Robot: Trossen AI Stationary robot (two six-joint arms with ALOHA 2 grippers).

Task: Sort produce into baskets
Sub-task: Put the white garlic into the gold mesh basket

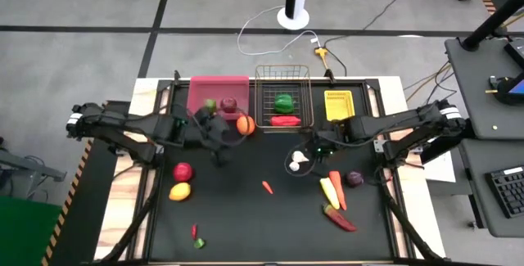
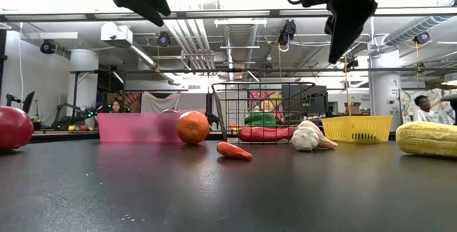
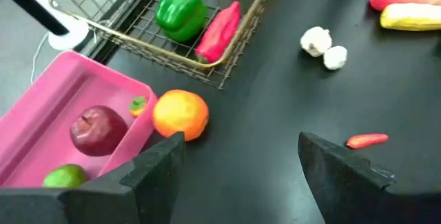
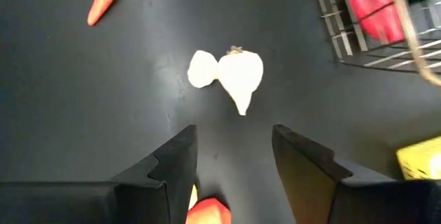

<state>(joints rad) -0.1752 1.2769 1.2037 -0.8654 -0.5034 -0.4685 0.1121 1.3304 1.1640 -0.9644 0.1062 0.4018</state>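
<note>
I see a black bench (image 1: pixel 246 217) standing on a grey floor, with cables trailing behind it. Going left to right: at the near left lie a red apple (image 1: pixel 182 171) and a yellow lemon (image 1: pixel 179 191). The left pincer (image 1: pixel 219 139) hangs above the bench with its fingers (image 3: pixel 155 172) spread and nothing between them, just near of the pink bin (image 1: pixel 218 96) at the far edge. That bin holds a dark red apple (image 3: pixel 98 129) and a green lime (image 3: pixel 66 176). An orange (image 1: pixel 245 124) sits on the bench touching the bin's right corner. A small red chilli (image 1: pixel 267 187) lies alone mid-bench. The wire basket (image 1: pixel 282 78) beside the pink bin holds a green pepper (image 1: pixel 284 101) and a red pepper (image 1: pixel 285 120). The right pincer (image 1: pixel 313 149) hovers over the white garlic (image 1: pixel 298 162), fingers (image 4: pixel 172 165) apart and empty. The yellow bin (image 1: pixel 339 105) stands to the right of the basket. Near right lie corn (image 1: pixel 329 192), a carrot (image 1: pixel 336 189) and a purple onion (image 1: pixel 354 178).
</note>
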